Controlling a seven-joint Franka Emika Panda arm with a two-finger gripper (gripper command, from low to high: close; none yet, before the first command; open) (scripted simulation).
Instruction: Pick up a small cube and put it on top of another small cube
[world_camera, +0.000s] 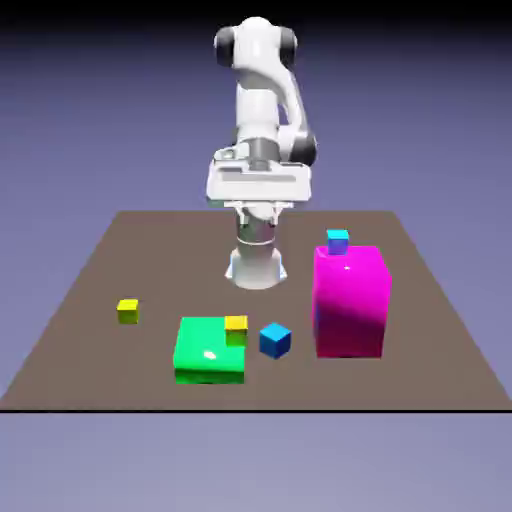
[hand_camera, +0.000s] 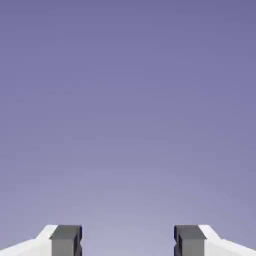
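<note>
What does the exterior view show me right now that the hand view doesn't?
Only the exterior view shows the table, the lemon-yellow small cube, the green block with a golden cube at its corner, the blue cube and the magenta block carrying a cyan cube. Only the hand view shows the fingertips close up, standing apart with nothing between them. Both share the tool and the backdrop.

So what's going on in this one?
Nothing is being handled yet. The arm is raised at the table's far edge, its gripper open and empty. The yellow cube sits alone at the exterior view's left. An orange cube is at the green block, a blue cube is beside it, and another blue one tops the magenta block.
</note>
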